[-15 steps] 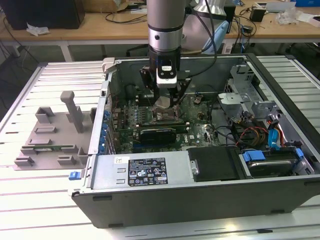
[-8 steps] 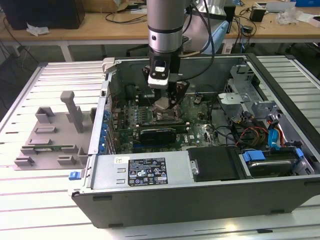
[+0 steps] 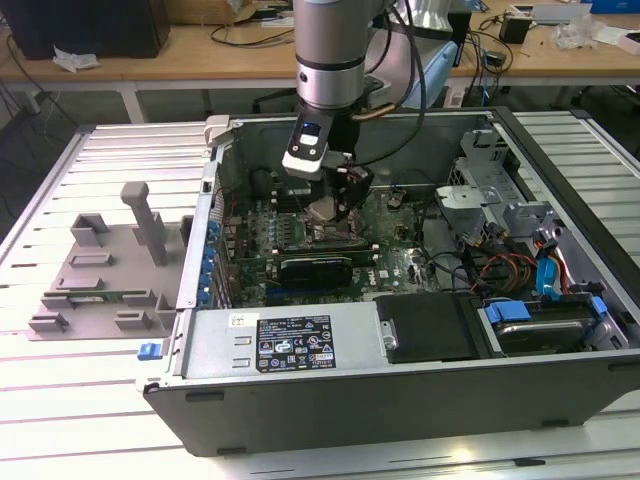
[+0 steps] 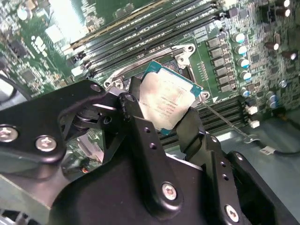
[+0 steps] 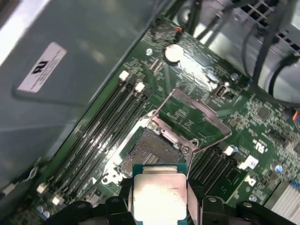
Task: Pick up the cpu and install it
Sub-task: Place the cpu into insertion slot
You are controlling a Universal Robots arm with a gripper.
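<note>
Holding cpu [image 4: 168, 101] abv open socket [image 5: 149, 152]

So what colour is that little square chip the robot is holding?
The cpu is shiny silver with a teal-green rim, clearest in the second wrist view.

Under even overhead light, I saw glare whiten the cpu [image 5: 159, 199] and a motherboard [image 4: 56, 21] patch; the case wall [image 5: 70, 93] blurred.

cpu [image 4: 166, 98] lower edge hidden behind tool [image 4: 159, 115] gripping it
</note>
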